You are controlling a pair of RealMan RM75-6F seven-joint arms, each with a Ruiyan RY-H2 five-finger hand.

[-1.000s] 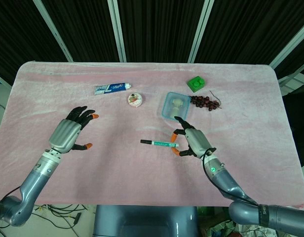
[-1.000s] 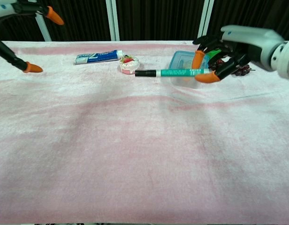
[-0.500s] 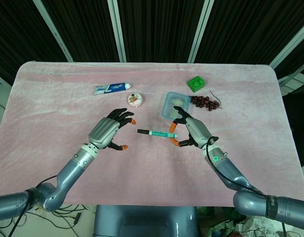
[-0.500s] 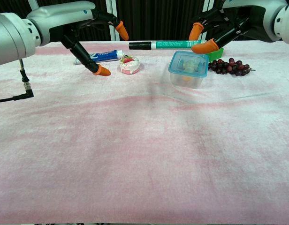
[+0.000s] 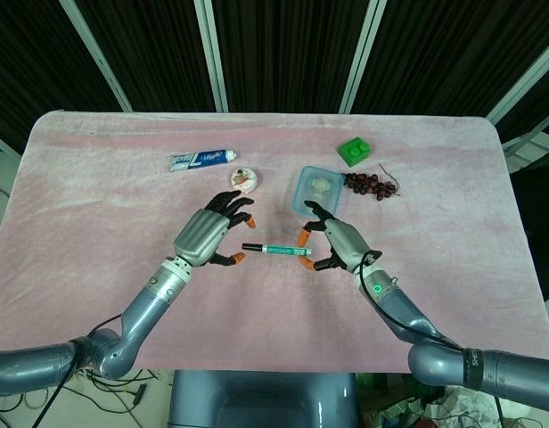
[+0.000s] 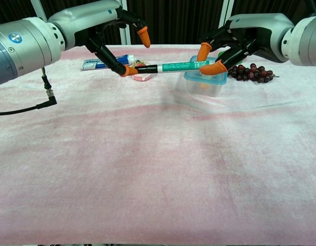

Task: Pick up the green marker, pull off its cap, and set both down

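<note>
Two hands meet above the pink cloth [image 5: 96, 178]. Right hand [image 5: 339, 244] pinches the green marker [image 5: 283, 251] by its body, held level above the cloth; left hand [image 5: 208, 234] has its fingers spread, an orange tip beside the black cap [image 6: 146, 68].

Toothpaste tube [image 5: 202, 160]: print illegible. Marker [image 6: 173, 66] lettering too small.
</note>
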